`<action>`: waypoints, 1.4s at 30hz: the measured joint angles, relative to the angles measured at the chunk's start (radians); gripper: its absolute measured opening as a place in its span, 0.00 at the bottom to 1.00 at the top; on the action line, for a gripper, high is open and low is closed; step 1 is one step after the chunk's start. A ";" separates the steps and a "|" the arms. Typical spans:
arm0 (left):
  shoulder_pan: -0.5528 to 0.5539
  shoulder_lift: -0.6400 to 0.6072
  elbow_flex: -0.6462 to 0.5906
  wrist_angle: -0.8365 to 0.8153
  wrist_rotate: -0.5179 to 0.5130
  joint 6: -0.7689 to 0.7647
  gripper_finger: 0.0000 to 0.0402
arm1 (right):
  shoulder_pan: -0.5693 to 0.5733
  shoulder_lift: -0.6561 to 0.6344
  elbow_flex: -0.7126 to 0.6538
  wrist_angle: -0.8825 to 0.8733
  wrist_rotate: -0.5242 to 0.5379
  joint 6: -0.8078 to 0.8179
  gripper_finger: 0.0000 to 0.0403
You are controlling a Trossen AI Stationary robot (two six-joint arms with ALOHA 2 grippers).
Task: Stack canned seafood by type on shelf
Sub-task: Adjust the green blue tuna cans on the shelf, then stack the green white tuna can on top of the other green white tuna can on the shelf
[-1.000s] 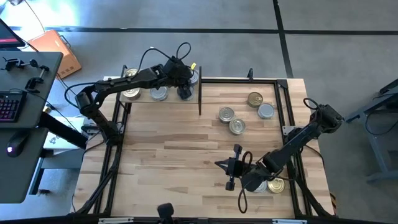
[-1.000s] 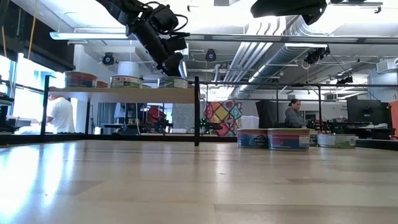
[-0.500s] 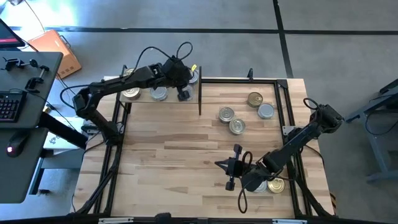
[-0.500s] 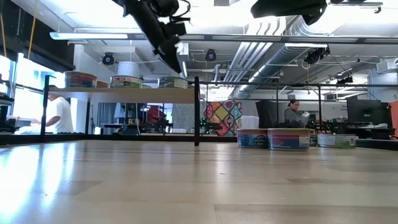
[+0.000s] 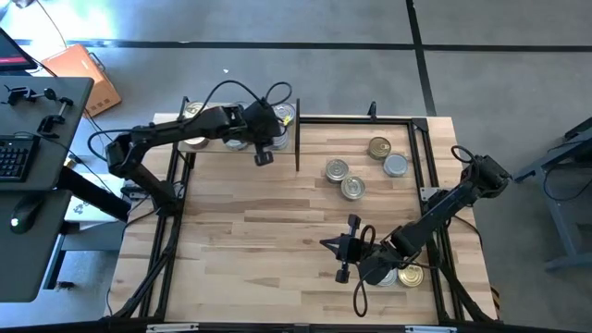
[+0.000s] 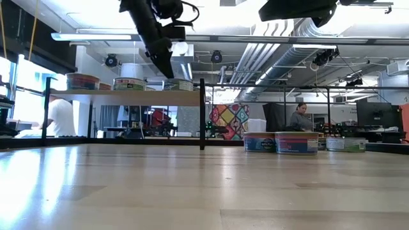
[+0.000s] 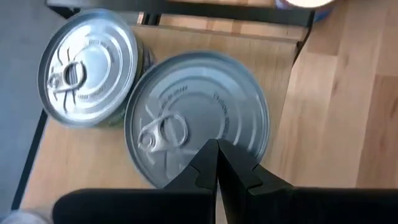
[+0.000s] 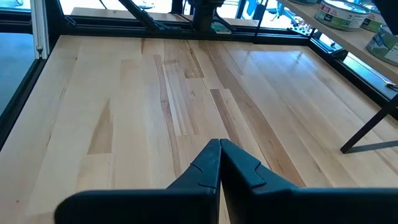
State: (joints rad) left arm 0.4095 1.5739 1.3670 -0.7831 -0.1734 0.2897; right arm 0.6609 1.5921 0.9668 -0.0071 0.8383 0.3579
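Since the earlier frame, the left pincer (image 5: pixel 264 157) has drawn back from the shelf (image 5: pixel 215 145) toward the table's (image 5: pixel 259 222) middle and now hangs just off the shelf's front edge, higher in the low view. We see its fingers (image 7: pixel 214 163) pressed together, holding nothing. Directly beneath them in the left wrist view sits a silver-topped tin (image 7: pixel 196 118) on the shelf board, with a second silver-topped tin (image 7: pixel 90 65) just beside it, the two nearly touching.

In the low view we count three tins (image 6: pixel 130 83) in a row on the shelf, which stands on thin black uprights at the table's far left corner.

The right pincer (image 5: pixel 339 248) rests near the table's front edge on the right, its fingers (image 8: pixel 219 163) closed and empty above bare wood. Two tins (image 5: pixel 404 276) lie just beside the right arm at the front right corner. Four more loose tins (image 5: pixel 350 188) sit grouped on the table's far right part, one gold-topped tin (image 5: pixel 378 147) among them, well apart from the shelf.
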 joint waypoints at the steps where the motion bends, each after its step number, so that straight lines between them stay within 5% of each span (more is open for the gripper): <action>1: 0.000 0.001 0.000 0.009 0.007 0.000 0.00 | 0.000 0.000 0.000 0.000 0.000 -0.001 0.00; 42: -0.051 0.020 0.052 0.070 0.025 0.019 0.00 | 0.000 0.000 0.000 -0.005 0.000 0.003 0.00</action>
State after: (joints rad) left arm 0.3587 1.5941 1.4193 -0.7131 -0.1488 0.3085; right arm 0.6609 1.5921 0.9668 -0.0125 0.8383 0.3610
